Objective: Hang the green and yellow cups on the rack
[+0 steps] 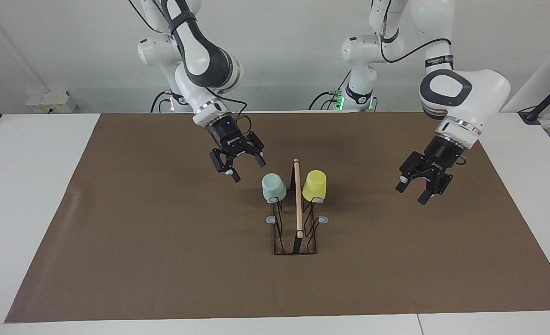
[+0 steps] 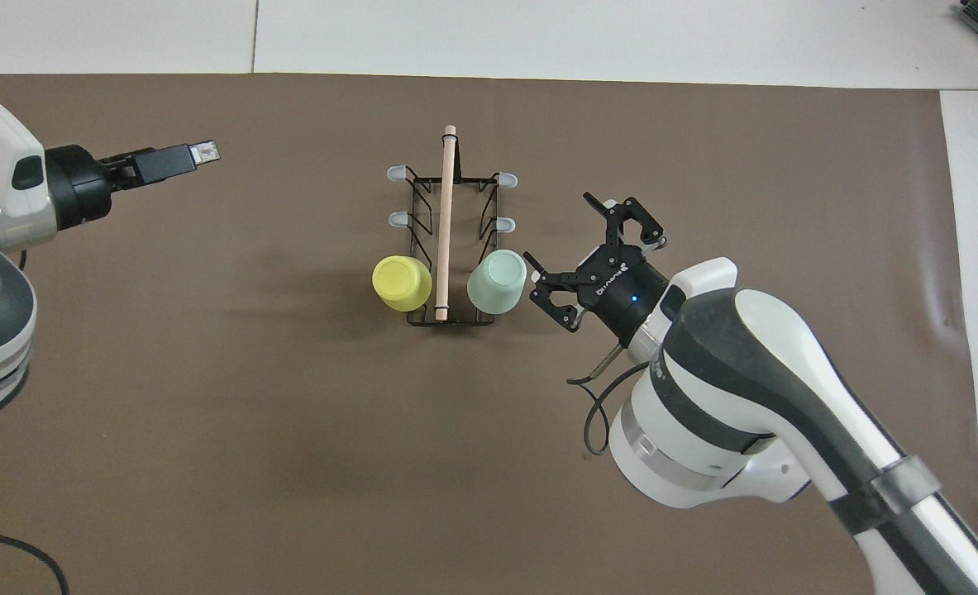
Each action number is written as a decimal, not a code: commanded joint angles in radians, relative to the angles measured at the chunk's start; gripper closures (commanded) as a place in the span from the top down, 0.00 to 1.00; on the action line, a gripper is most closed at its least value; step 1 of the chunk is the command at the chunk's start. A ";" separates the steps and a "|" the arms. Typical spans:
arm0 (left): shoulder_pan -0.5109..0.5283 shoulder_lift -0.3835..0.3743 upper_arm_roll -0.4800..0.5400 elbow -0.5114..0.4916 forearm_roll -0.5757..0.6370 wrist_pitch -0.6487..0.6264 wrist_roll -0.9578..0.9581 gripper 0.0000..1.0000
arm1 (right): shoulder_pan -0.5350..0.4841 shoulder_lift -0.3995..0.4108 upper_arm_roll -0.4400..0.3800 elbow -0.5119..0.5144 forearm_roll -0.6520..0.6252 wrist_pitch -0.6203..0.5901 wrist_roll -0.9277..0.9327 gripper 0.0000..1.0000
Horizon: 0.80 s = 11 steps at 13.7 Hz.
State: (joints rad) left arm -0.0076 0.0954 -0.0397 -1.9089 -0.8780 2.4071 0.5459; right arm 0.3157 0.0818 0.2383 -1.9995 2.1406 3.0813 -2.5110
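green cup [image 1: 274, 187] and yellow cup [image 1: 314, 185] hang inverted on the rack [image 1: 295, 232], on its pegs nearest the robots. right end effector [image 1: 246, 170] wide, empty, beside green cup. left end effector [image 1: 414, 195] wide, empty, over the mat [image 1: 163, 260].

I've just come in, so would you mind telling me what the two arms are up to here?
Both cups are hung upside down on the black wire rack with the wooden rod handle: the pale mint green plastic cup and the bright yellow plastic cup, on the pegs nearest the robots. Neither arm holds anything. The right pincer hangs open just beside the green cup, and the left pincer is open over bare brown mat, toward the left arm's end.
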 commanded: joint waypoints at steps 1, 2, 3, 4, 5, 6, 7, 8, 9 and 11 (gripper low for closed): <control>0.001 0.013 0.030 0.102 0.221 -0.155 -0.095 1.00 | -0.013 0.009 0.007 -0.008 -0.135 0.016 -0.003 1.00; 0.002 0.012 0.037 0.128 0.323 -0.199 -0.131 1.00 | -0.015 0.009 0.007 -0.022 -0.166 0.016 -0.003 1.00; 0.002 0.009 0.038 0.155 0.415 -0.233 -0.170 1.00 | -0.017 0.007 0.007 -0.027 -0.180 0.017 -0.002 1.00; 0.000 0.006 0.038 0.177 0.482 -0.267 -0.197 1.00 | -0.017 0.006 0.007 -0.031 -0.180 0.019 0.003 1.00; -0.002 -0.002 0.038 0.195 0.546 -0.310 -0.204 1.00 | -0.017 0.006 0.007 -0.033 -0.180 0.025 0.020 1.00; -0.003 -0.006 0.038 0.212 0.626 -0.354 -0.216 1.00 | -0.017 0.007 0.007 -0.033 -0.180 0.039 0.076 1.00; -0.006 -0.009 0.038 0.235 0.710 -0.393 -0.253 1.00 | -0.014 0.007 0.007 -0.033 -0.180 0.040 0.166 1.00; -0.014 -0.017 0.037 0.246 0.779 -0.420 -0.295 1.00 | -0.012 0.009 0.007 -0.030 -0.183 0.040 0.287 1.00; -0.020 -0.029 0.037 0.245 0.812 -0.428 -0.314 1.00 | -0.010 0.009 0.007 -0.028 -0.186 0.040 0.423 1.00; -0.037 -0.055 0.038 0.245 0.814 -0.492 -0.317 1.00 | -0.009 0.010 0.007 -0.027 -0.223 0.034 0.722 1.00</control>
State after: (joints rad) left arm -0.0213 0.0724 -0.0107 -1.6660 -0.0990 1.9833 0.2568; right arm 0.3086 0.0925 0.2379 -2.0226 1.9703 3.1071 -2.0376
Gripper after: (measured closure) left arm 0.000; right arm 0.000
